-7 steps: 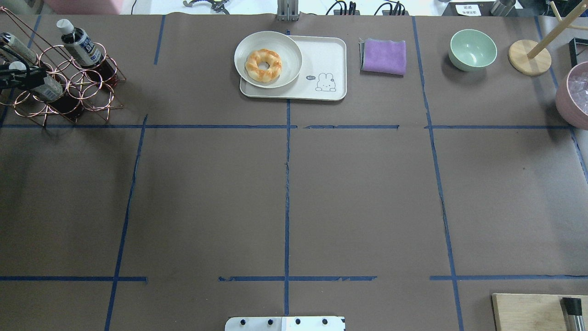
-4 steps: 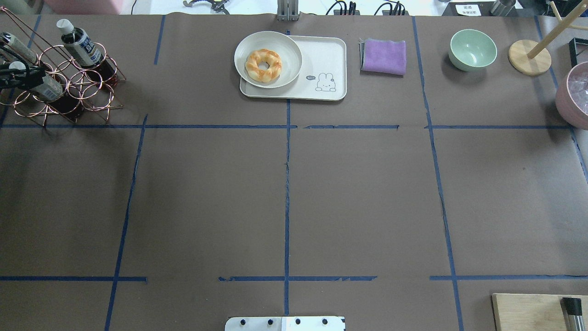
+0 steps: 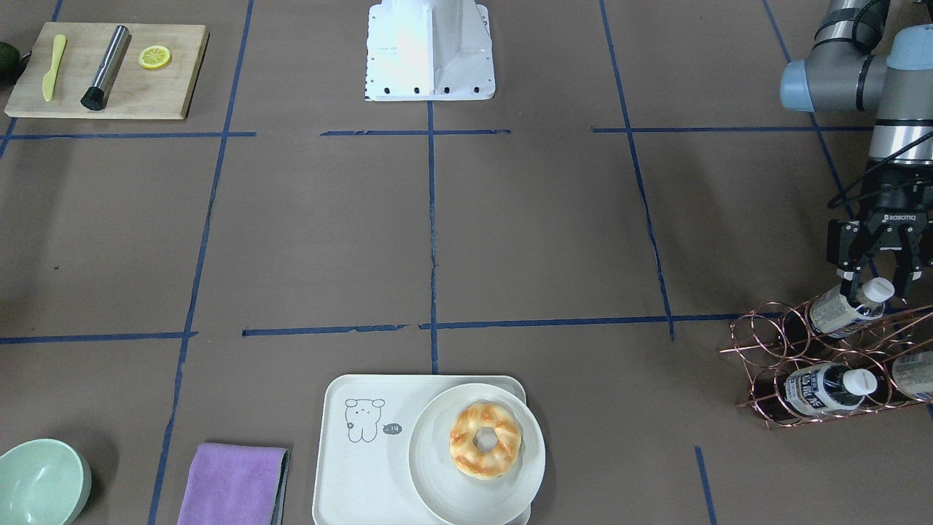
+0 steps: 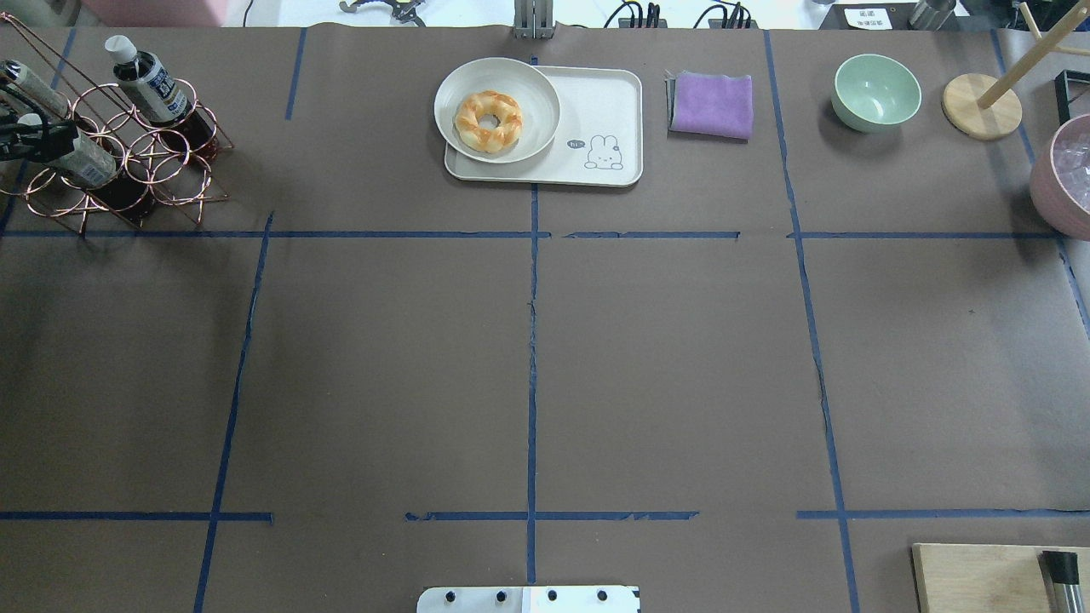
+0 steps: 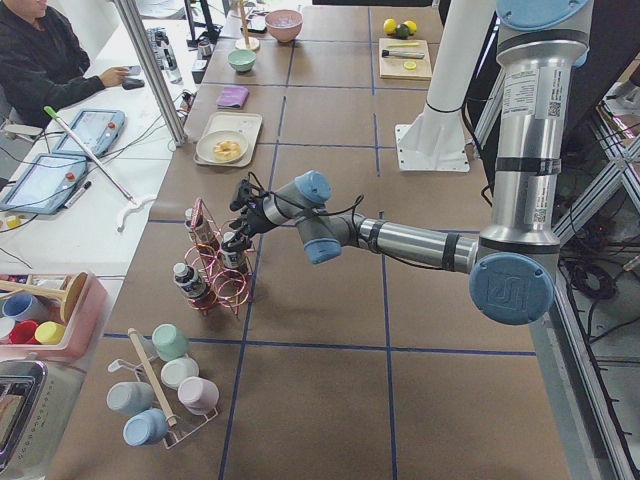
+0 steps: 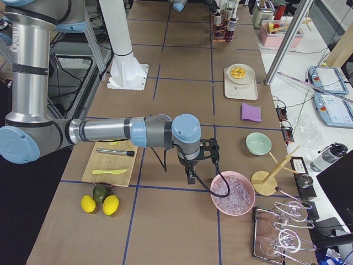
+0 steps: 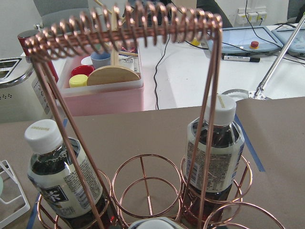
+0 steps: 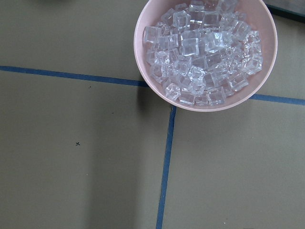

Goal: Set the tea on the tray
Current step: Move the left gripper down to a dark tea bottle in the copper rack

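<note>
In the front-facing view, the left gripper is hanging over the copper wire rack at the robot's left end of the table. Its jaws are standing spread, with the white cap of the tea sitting between them. The gap looks wider than the cap, so I am judging the gripper released and not yet pinching. The tea is standing upright in its ring, cap up and base down in the wires, so any pull is probably going to have to go straight up. In the overhead view, the tray is lying well apart to the right of the rack, at the far middle of the table. A plate carrying a doughnut is covering its left part and leaving the printed right part bare, with open brown paper running between rack and tray. From the exterior left view, the left arm is reaching low over the rack. From the exterior right view, the right gripper is hanging just beside a pink bowl of ice at the opposite end, so the left arm is far nearer; the right jaws are standing wide open. The left wrist view is looking through the rack at two other bottles, with a sliver of white cap at its bottom edge and no fingers showing. The right wrist view is showing only the ice bowl and taped paper.
</note>
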Available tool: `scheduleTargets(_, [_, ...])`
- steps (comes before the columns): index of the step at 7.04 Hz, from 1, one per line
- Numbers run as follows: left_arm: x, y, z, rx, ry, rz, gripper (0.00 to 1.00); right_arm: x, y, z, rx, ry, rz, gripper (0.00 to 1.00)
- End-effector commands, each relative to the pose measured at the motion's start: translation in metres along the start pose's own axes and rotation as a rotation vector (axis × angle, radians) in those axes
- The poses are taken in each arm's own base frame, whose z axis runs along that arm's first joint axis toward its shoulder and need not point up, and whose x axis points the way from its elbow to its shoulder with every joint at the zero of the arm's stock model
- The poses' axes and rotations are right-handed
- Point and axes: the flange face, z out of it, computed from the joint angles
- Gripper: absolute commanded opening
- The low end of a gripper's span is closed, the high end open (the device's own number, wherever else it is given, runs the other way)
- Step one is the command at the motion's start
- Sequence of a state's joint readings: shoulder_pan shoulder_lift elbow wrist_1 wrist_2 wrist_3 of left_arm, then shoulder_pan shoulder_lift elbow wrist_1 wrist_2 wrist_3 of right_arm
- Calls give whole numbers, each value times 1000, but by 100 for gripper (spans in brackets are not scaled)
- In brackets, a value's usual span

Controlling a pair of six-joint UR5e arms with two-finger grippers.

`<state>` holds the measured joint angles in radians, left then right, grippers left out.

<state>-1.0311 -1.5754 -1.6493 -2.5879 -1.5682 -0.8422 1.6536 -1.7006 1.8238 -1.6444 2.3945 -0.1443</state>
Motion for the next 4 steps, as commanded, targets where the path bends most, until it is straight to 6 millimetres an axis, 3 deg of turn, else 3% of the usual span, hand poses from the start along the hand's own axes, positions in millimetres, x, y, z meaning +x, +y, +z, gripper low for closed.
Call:
scheduleTargets(1, [-1, 0, 0, 0, 0, -1, 63, 0, 0, 0, 0, 0, 0, 100])
scheduleTargets(4, [-1, -2, -2, 4, 2, -4, 5, -1, 0, -1, 2, 0, -2, 100])
